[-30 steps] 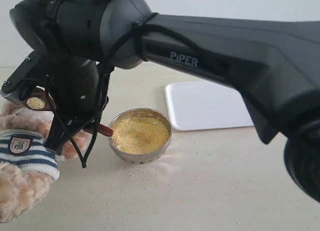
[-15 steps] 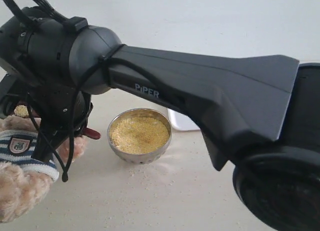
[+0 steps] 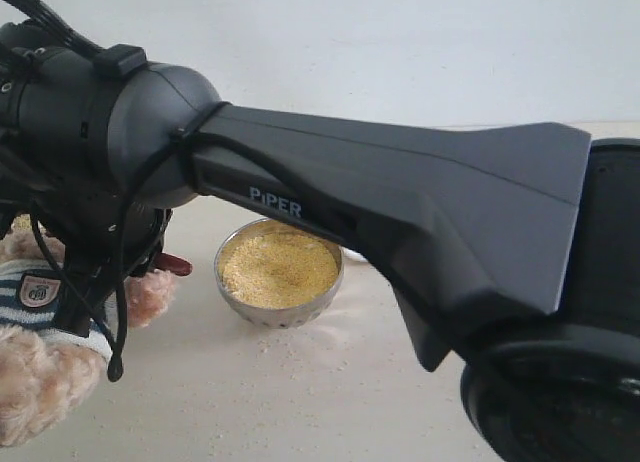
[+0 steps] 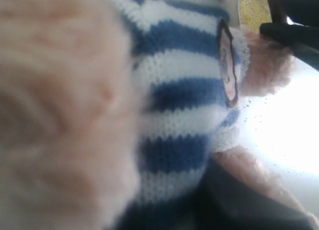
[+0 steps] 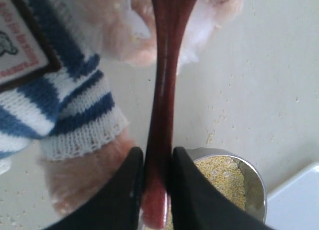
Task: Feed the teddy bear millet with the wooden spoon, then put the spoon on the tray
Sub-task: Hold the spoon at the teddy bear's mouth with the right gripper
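**Operator:** What does the outside camera give me?

**Spotter:** Mostly your right arm [image 3: 400, 202], which runs across the whole view. Below it the bowl [image 3: 280, 310] stands on the tabletop [image 3: 330, 402], heaped with millet [image 3: 278, 267], and loose grains [image 3: 300, 347] lie around its foot. The arm hides most of the tabletop's back edge. The teddy bear [image 3: 40, 372] lies near the bowl, on your left-arm side. The dark red end of the wooden spoon [image 3: 173, 265] pokes out between bear and bowl, clear of the tabletop.

**Operator:** And the left wrist?

**Spotter:** The bear fills it, very close. There is blurred fur, the striped shirt [image 4: 179, 90] and its badge [image 4: 228, 65]. Your left gripper's fingers don't show plainly, so I cannot tell whether they are released or clenched.

**Operator:** Right wrist?

**Spotter:** Your right gripper [image 5: 158, 158] is clenched on the spoon's handle near its end, with a black finger pressed to each side of the wood. The handle reaches away over the bear's sleeve and widens beside pale fur. I cannot see whether it carries grains. The bowl sits just beside your fingers. A corner of the white tray [image 5: 301, 192] lies on the tabletop near the bowl, not touching it.
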Tool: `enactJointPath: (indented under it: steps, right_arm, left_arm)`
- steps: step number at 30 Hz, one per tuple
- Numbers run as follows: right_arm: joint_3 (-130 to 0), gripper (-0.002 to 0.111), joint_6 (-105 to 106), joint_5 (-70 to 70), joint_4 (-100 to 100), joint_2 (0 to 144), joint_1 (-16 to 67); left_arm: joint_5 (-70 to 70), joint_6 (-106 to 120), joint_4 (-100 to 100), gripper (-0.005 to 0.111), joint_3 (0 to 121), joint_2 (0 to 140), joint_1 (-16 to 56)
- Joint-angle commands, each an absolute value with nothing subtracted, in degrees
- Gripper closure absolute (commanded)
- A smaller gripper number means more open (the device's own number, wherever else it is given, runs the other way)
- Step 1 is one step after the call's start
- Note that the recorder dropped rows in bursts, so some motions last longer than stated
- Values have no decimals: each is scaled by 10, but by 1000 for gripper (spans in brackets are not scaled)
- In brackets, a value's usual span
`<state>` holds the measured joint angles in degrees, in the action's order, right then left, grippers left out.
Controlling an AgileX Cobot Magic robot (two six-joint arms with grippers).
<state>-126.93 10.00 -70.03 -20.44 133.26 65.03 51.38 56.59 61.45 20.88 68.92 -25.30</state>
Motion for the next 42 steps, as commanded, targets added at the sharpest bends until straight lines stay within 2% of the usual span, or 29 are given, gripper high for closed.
enactJointPath:
  steps: [1,28,42]
  right_arm:
    - [-1274,108,109,-700,-208,1332,651]
    - [-1273,108,86,-700,-306,1362,653]
    - [-1273,108,7,-700,-432,1366,689]
  left_arm:
    - [518,566,627,99,208,683,-254]
    - [518,566,627,99,208,683,-254]
    - [518,566,627,99,208,683,-254]
